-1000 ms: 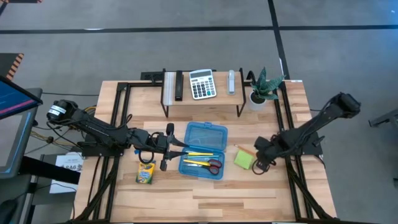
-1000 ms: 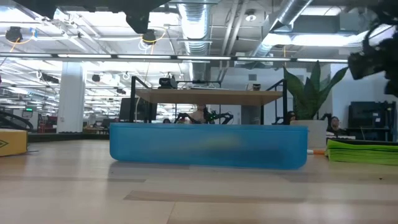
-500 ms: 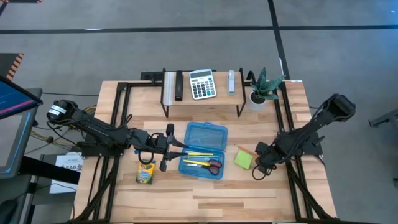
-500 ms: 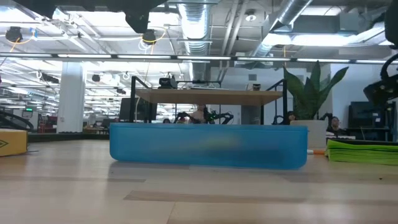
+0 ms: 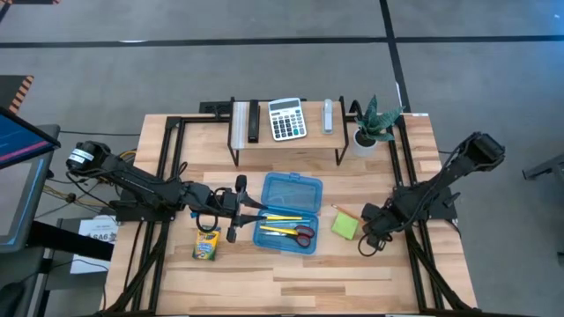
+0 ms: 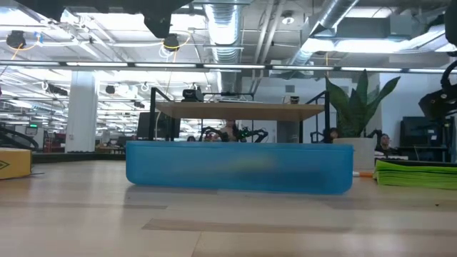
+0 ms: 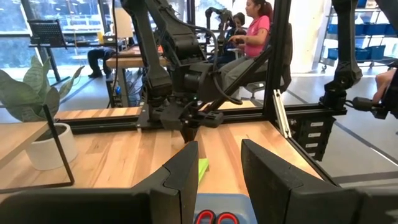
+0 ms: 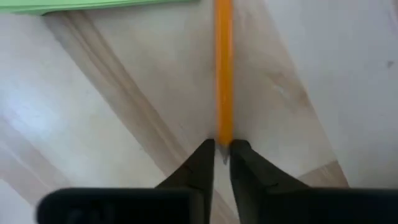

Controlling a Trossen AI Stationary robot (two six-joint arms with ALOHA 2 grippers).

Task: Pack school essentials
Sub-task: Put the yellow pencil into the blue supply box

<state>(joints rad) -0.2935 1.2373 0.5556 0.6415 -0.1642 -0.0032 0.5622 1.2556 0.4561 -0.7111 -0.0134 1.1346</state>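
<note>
While two yellow pencils (image 5: 284,217) and the red-handled scissors (image 5: 302,233) already lie inside the open blue case (image 5: 287,211) at the middle of the bench (image 5: 291,273), the packing looks about half done. Left out are the crayon box (image 5: 205,245), flat on the wood between the case and the bench's left edge, the lime-green sticky-note pad (image 5: 345,225) just beside the case's right wall, and an orange pencil (image 8: 223,68) lying next to the pad. No eraser can be made out.

The right tool (image 8: 217,157) is down at the bare wood near the bench's right edge, its dark fingertips (image 8: 202,158) drawn to a narrow gap around the pencil's sharpened point; whether they actually bite on it cannot be told. The left tool (image 7: 219,163) hovers over the case's left end with a moderate gap, holding nothing.

The case is translucent hard plastic, rectangular with rounded corners and shallow walls. The pencils are thin, smooth-lacquered sticks, likely to roll or slip. The pad is a soft square block of paper with layered edges; the crayon box is printed card. The bench is pale butcher-block timber with visible seams, framed in black metal rails.
</note>
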